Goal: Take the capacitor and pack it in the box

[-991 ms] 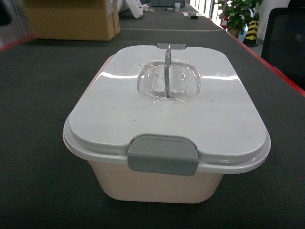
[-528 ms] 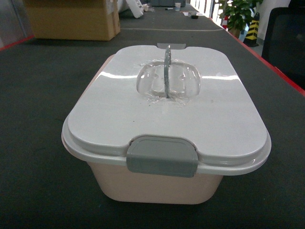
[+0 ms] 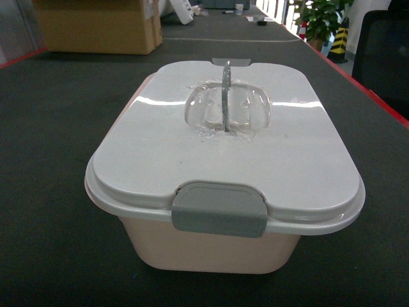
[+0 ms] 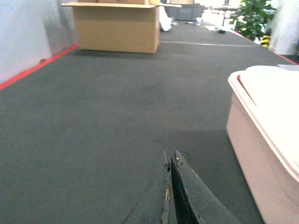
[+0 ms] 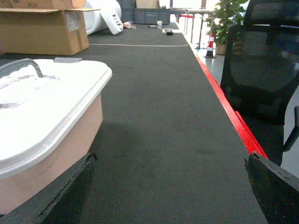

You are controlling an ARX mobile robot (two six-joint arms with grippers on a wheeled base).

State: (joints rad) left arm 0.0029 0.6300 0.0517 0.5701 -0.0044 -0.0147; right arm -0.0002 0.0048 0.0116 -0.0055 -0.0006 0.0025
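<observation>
The box (image 3: 211, 249), a pale peach-pink tub, stands in the middle of the dark mat with its white lid (image 3: 153, 153) closed, a grey latch (image 3: 218, 209) at the front and a grey handle (image 3: 225, 96) upright on top. No capacitor shows in any view. My left gripper (image 4: 169, 161) is shut, empty, low over the mat to the left of the box (image 4: 252, 149). My right gripper (image 5: 170, 161) is open with nothing between its fingers, to the right of the box (image 5: 51, 154). Neither gripper shows in the head view.
A brown cardboard carton (image 3: 96, 25) stands at the far left of the mat. A red edge strip (image 5: 229, 107) runs along the right side, with a black mesh chair (image 5: 266, 70) beyond it. A potted plant (image 3: 316, 19) is at the far right.
The head view shifted by a few pixels; the box looks unmoved, lid still closed.
</observation>
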